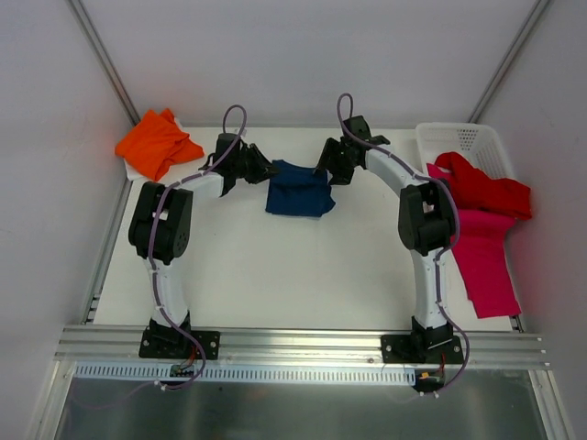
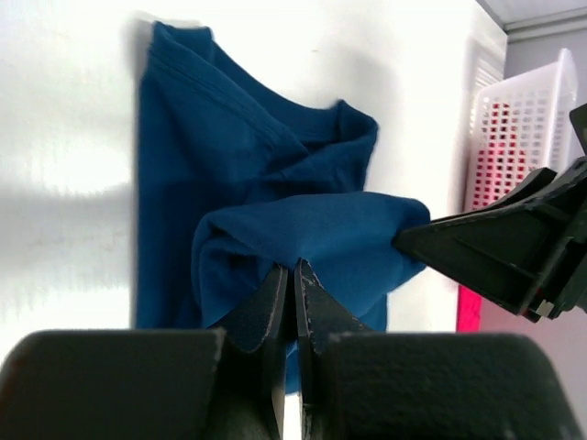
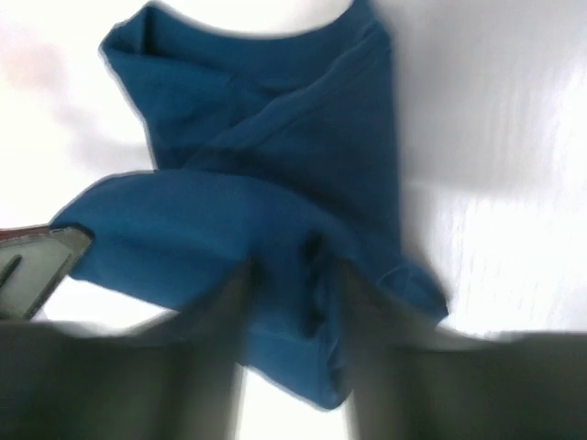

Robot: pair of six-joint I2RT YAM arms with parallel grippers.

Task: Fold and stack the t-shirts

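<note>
The navy blue t-shirt (image 1: 298,192) lies partly folded at the back middle of the table; its print is hidden. My left gripper (image 1: 265,170) is at its left edge and my right gripper (image 1: 327,171) at its right edge. In the left wrist view the left gripper (image 2: 293,269) is shut on a raised fold of the navy shirt (image 2: 229,174). In the blurred right wrist view the right gripper (image 3: 293,275) has bunched navy cloth (image 3: 266,137) between its fingers. The orange t-shirt (image 1: 156,143) lies folded at the back left. The red t-shirt (image 1: 484,186) and the magenta-pink t-shirt (image 1: 486,258) lie at the right.
A white mesh basket (image 1: 459,137) stands at the back right, with the red shirt spilling out of it; it also shows in the left wrist view (image 2: 523,119). The magenta shirt hangs toward the table's right edge. Grey walls close in on both sides.
</note>
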